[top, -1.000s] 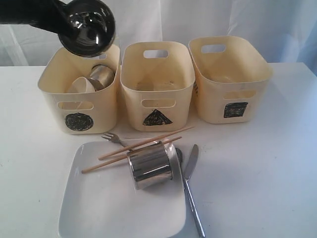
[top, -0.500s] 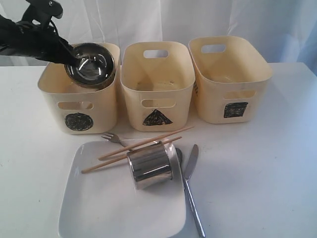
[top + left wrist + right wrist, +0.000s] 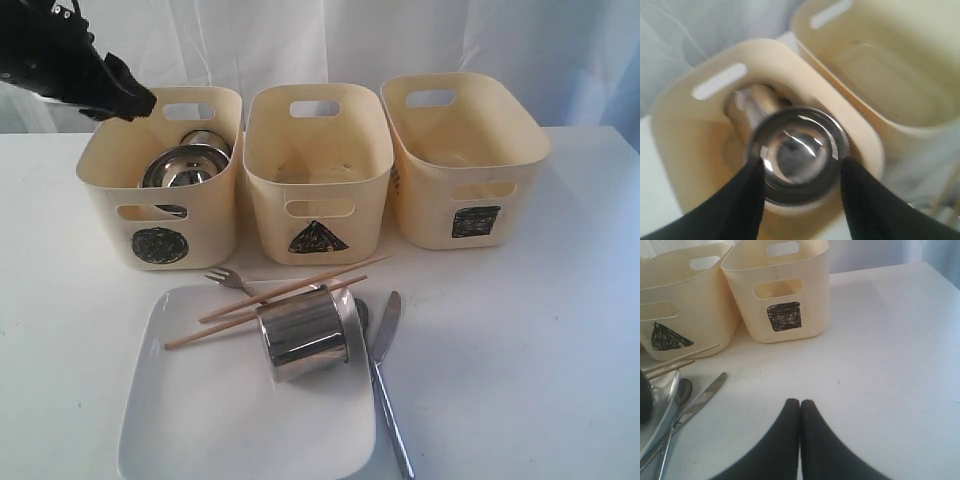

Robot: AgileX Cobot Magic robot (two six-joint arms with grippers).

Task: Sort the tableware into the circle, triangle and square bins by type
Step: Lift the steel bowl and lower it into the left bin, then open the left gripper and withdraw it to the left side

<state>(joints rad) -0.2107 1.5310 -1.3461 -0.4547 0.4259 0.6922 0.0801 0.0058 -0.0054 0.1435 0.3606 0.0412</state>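
The steel bowl point(image 3: 182, 168) is now out of the left gripper point(image 3: 125, 100) and sits in the circle bin point(image 3: 105, 195). It lies mouth-up just below the jaws, leaning on a mug point(image 3: 207, 140) on its far side. In the left wrist view the two fingers stand spread and released, one on either side of the bowl's rim and clear of it. This item looks sorted, so the arm is free for the next piece.

Half a second ago the bowl hung tilted at the bin's rim, pinched in the jaws, and a second ago it was high above the bin. Nothing else has moved. The second mug point(image 3: 303, 333) lies on its side on the plate point(image 3: 200, 410) with the chopsticks point(image 3: 280, 295), fork point(image 3: 225, 280), spoon point(image 3: 362, 312) and knife point(image 3: 385, 370) around it, well away from the left jaws. The right gripper point(image 3: 800, 407) is clenched empty over bare table.
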